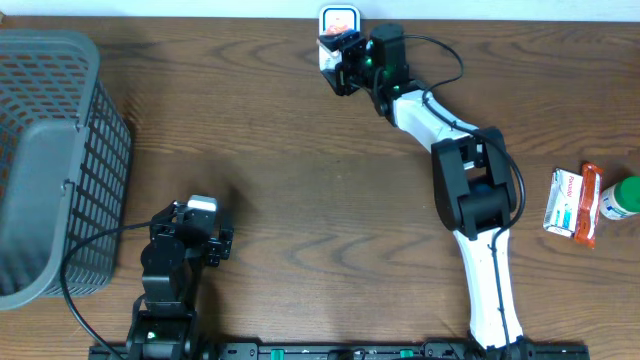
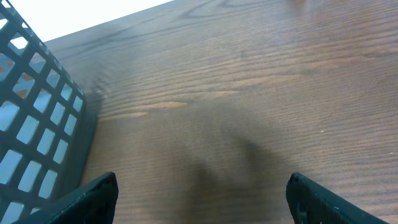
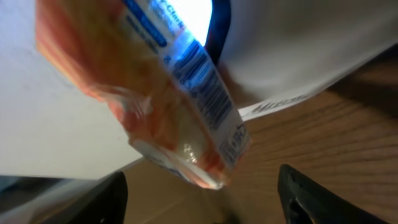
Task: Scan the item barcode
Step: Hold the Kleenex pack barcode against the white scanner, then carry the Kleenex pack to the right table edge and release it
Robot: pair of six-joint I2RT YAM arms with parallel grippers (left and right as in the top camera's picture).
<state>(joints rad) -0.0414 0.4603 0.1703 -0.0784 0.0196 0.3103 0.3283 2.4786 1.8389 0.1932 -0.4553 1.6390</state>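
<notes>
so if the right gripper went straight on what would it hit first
Most likely the packet, right ahead of its fingers; the scanner stands behind it, though depth is unclear.

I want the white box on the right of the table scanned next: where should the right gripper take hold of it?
Probably from straight above, closing on the two short ends of the white box. It lies flat, and the orange packet lies tight along its outer long side, leaving little room for a finger there.
</notes>
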